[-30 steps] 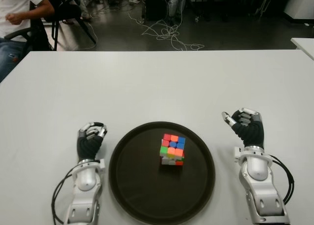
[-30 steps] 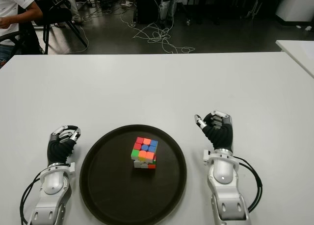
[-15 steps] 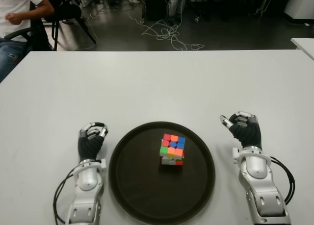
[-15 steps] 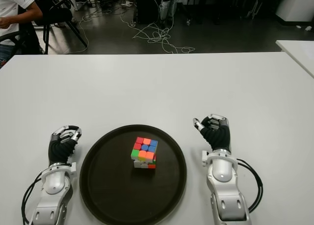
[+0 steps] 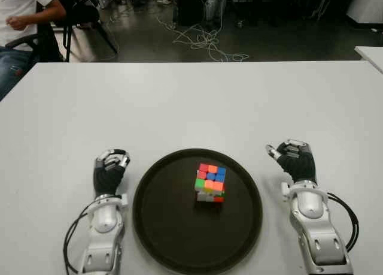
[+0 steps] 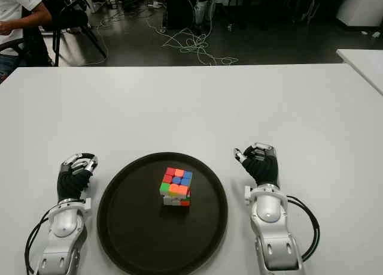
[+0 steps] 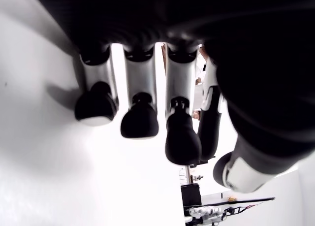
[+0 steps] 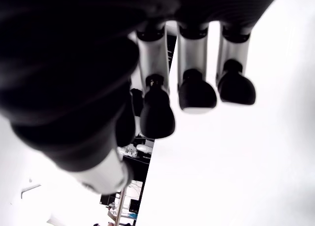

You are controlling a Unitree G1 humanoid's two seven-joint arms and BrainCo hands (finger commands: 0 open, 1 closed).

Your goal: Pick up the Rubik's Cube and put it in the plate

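The Rubik's Cube (image 5: 209,182) sits in the dark round plate (image 5: 161,221), slightly toward twelve o'clock of its centre, on the white table (image 5: 191,101). Only the wrist views show the palms: both hands have curled fingers and hold nothing. The left hand (image 5: 109,172) shows at nine o'clock of the plate, the right hand (image 5: 294,161) at three o'clock.

**Where our four cameras are looking**

From the head, we are looking forward and down with two eyes sitting slightly apart, both taking in the white table (image 5: 191,101), the dark plate (image 5: 161,227) and the room's floor beyond. At each wrist we are peering from very close past the left hand (image 7: 147,117) and right hand (image 8: 187,93) onto the same table.
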